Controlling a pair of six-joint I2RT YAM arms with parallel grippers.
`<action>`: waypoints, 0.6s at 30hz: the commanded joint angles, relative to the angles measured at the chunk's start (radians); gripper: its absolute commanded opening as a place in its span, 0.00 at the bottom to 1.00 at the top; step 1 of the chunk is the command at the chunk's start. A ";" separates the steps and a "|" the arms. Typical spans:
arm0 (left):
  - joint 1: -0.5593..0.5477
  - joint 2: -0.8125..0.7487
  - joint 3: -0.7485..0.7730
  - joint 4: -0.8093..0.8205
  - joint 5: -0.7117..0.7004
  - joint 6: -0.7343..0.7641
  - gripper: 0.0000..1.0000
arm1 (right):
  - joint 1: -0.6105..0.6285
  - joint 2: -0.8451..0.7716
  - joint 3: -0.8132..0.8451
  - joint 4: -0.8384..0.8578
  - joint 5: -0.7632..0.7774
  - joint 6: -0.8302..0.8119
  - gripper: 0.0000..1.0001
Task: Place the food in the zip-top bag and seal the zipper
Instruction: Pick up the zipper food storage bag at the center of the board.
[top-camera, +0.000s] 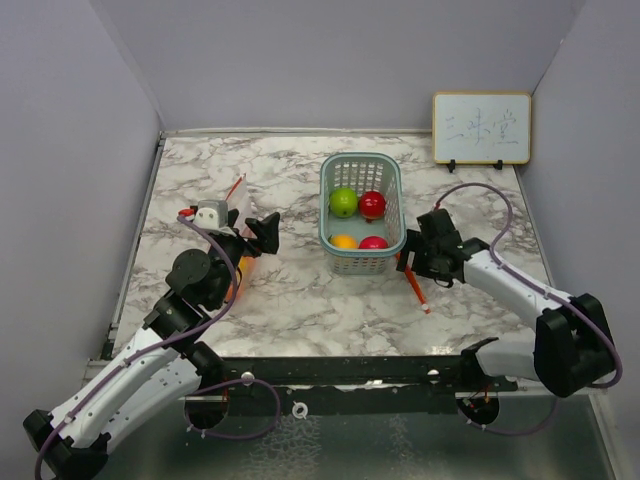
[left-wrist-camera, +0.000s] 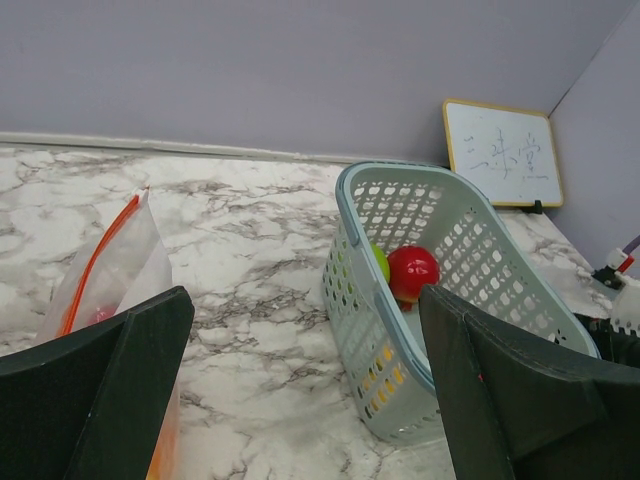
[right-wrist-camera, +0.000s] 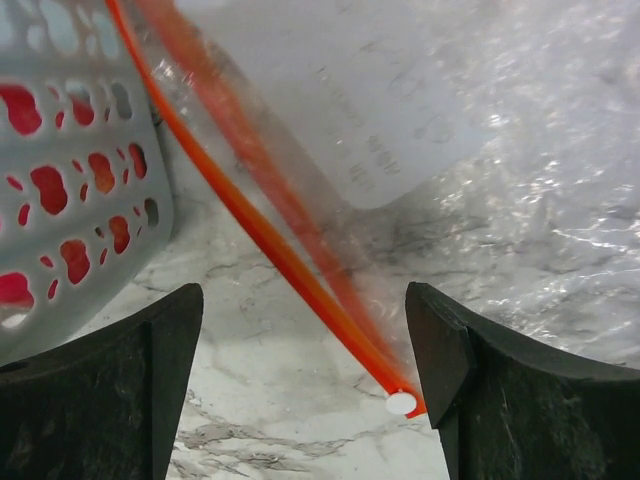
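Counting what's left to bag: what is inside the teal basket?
Four toy fruits show in the basket: a green one, a red one, an orange one and a second red one. Whether anything lies beneath them cannot be seen.

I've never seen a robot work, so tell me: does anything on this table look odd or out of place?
Nothing looks spilled or broken, but there seem to be two clear bags: an upright bag by the left hand, and a flat bag beside the basket, below the right hand.
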 joint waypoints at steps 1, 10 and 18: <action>0.003 -0.001 0.001 0.018 0.019 -0.005 0.99 | 0.050 0.041 0.036 0.028 0.055 -0.015 0.83; 0.003 -0.020 0.003 0.006 0.019 -0.002 0.99 | 0.051 0.159 0.085 0.030 0.282 0.010 0.82; 0.003 -0.023 -0.001 0.003 0.014 0.005 0.99 | 0.049 0.198 0.082 0.068 0.326 0.016 0.44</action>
